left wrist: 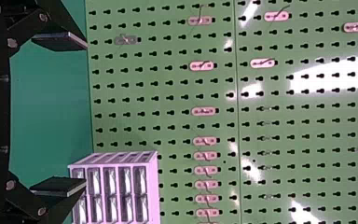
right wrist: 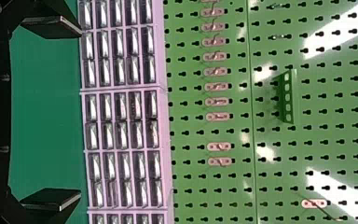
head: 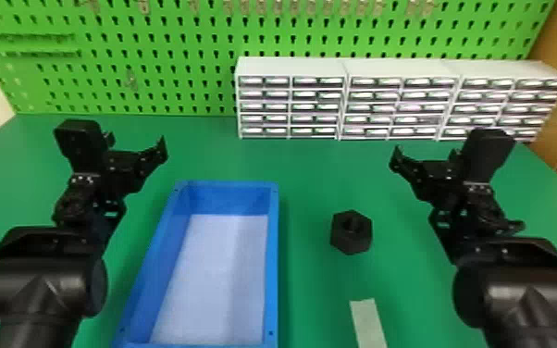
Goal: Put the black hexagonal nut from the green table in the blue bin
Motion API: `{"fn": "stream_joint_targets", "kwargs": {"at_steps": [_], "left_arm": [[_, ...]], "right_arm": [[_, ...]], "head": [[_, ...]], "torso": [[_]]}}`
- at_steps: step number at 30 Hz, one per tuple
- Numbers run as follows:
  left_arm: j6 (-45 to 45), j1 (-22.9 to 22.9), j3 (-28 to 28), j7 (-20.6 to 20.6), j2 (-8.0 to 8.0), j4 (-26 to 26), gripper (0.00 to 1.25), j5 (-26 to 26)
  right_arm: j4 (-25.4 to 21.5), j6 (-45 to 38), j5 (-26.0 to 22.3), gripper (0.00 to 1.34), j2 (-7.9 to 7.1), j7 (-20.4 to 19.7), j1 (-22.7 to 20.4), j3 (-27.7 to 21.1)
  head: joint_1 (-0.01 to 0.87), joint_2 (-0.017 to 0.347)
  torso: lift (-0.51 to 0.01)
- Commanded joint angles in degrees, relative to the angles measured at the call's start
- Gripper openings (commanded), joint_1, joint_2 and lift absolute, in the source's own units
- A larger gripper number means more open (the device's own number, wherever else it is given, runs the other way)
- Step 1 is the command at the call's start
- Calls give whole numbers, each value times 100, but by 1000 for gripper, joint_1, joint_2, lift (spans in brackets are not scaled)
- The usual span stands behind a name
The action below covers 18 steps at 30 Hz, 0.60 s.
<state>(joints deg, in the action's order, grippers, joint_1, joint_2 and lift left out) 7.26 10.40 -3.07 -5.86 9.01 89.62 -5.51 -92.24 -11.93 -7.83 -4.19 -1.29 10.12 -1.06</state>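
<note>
The black hexagonal nut (head: 351,233) rests on the green table (head: 312,162), to the right of the blue bin (head: 273,259) and apart from it. The bin has a pale inner floor with nothing on it. My left gripper (head: 136,155) is held above the table, beyond the bin's far left corner; in the left wrist view this gripper (left wrist: 58,114) has its two fingers wide apart. On the other side, my right gripper (head: 418,171) hangs to the right of the nut and farther back. Seen in the right wrist view, that gripper (right wrist: 51,112) is open too, holding nothing.
White drawer cabinets (head: 291,67) line the table's back right, against a green pegboard (head: 152,41) with small hooks. A pale strip (head: 368,324) lies on the table, nearer than the nut. Bare table surface separates the bin from the cabinets.
</note>
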Motion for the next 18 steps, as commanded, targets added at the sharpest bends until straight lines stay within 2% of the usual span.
{"fn": "stream_joint_targets", "kwargs": {"at_steps": [1,18], "left_arm": [[56,-29,-80,-3,-5,73,1008,-11],[109,-73,-220,-65,-22,222,1009,24]], "right_arm": [[-13,-82,28,1239,-2,15,25,1],[-48,-108,63,1239,-64,50,51,106]], "head": [[686,52],[686,52]], "torso": [[-97],[-97]]}}
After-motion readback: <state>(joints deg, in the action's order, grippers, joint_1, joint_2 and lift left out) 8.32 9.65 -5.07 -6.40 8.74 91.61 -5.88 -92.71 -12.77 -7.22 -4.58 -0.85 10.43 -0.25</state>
